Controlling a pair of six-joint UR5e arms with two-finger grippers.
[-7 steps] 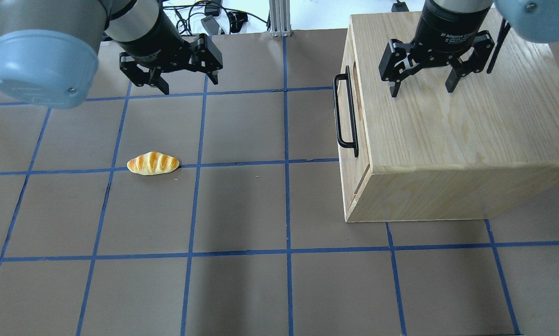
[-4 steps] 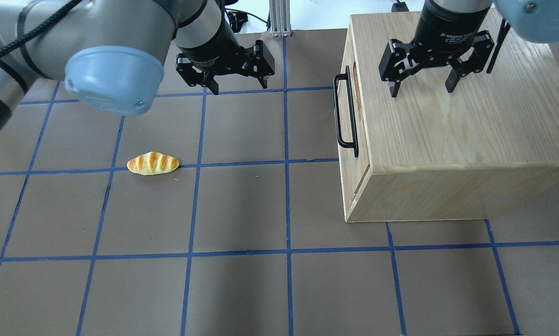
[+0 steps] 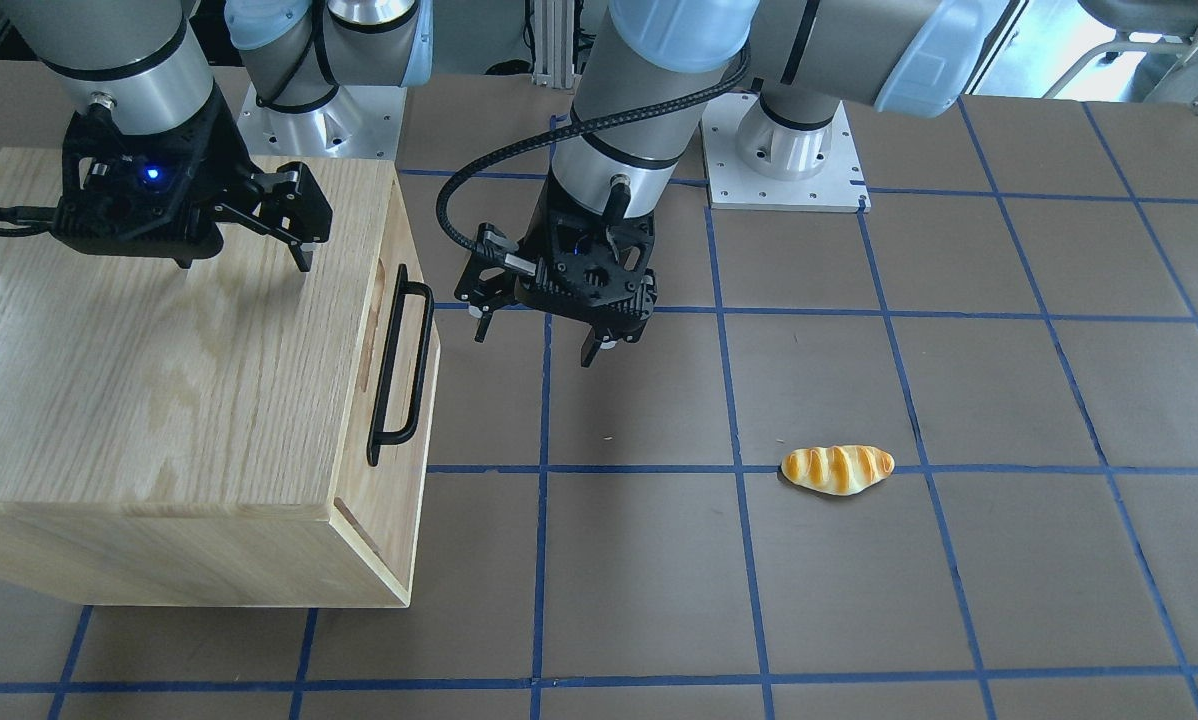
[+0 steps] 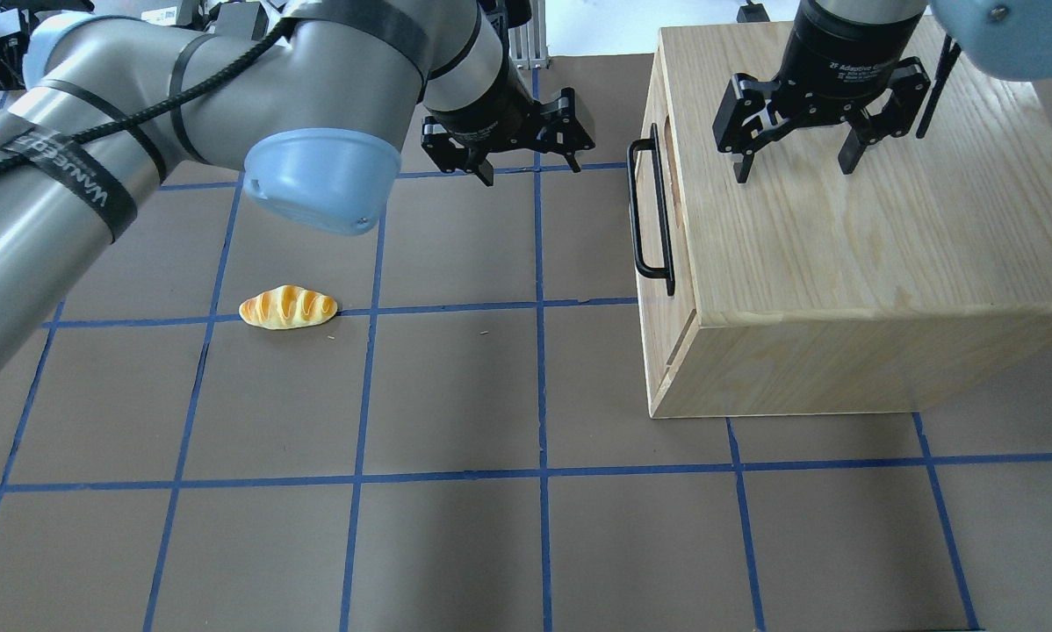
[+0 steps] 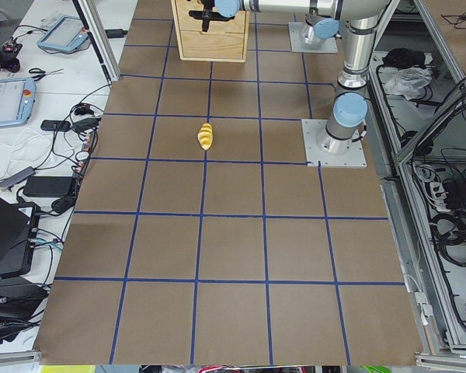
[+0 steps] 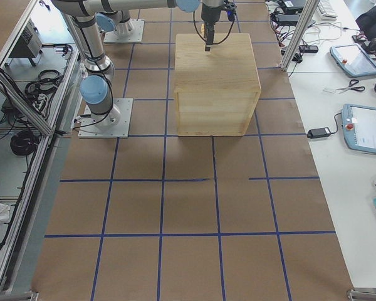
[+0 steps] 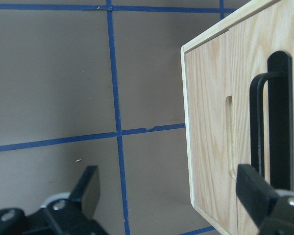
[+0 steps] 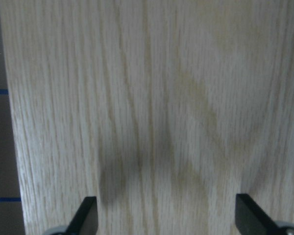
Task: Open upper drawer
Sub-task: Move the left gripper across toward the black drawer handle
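The upper drawer (image 4: 672, 180) is shut flush in the front of the oak cabinet (image 4: 860, 237). Its long black bar handle (image 4: 652, 211) faces the table's middle. It also shows in the front view (image 3: 399, 365) and the left wrist view (image 7: 277, 122). My left gripper (image 4: 532, 171) is open and empty, hovering over the table just short of the handle's far end. In its wrist view (image 7: 166, 171) the right fingertip overlaps the handle. My right gripper (image 4: 794, 171) is open and empty just above the cabinet's top, which fills the right wrist view (image 8: 165, 199).
A toy bread roll (image 4: 288, 307) lies on the brown, blue-taped table (image 4: 456, 395) to the left of the cabinet. The lower part of the cabinet front (image 3: 384, 545) sits below the handle. Cables and a metal post (image 4: 526, 35) stand at the far edge.
My left arm has swung right across the table, bringing its open gripper from the far left towards the drawer handle. The right gripper, the cabinet and the bread have not moved.
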